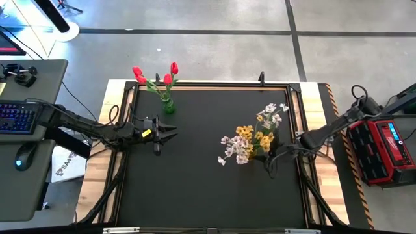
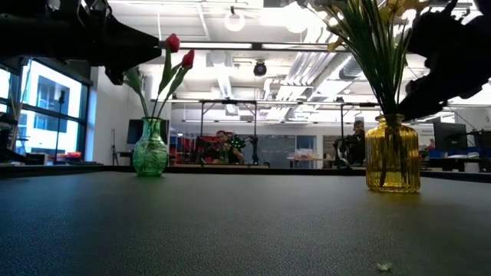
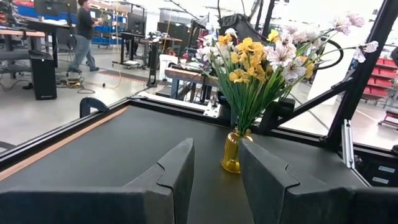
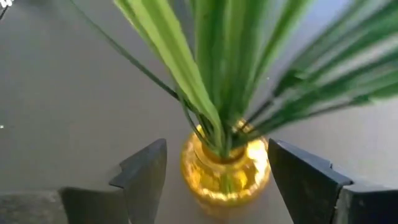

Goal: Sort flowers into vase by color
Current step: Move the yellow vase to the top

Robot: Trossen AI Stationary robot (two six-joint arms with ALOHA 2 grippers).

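Across the black table (image 1: 195, 169), framed in pale wood under a bright workshop ceiling with people at benches behind, two vases stand well apart: a green vase (image 2: 150, 157) holding red tulips (image 1: 156, 77) and a yellow vase (image 2: 393, 153) holding yellow and white-pinkish flowers (image 1: 250, 140). Both bunches rise upright, stems vertical, heads fanning outward. The right gripper (image 4: 217, 177) sits spread around the yellow vase's neck, while the left gripper (image 3: 214, 171) waits partly open near the tulips, holding nothing.

Red tulips (image 1: 156, 77) upright; yellow/white bunch (image 1: 252, 140) in vases.
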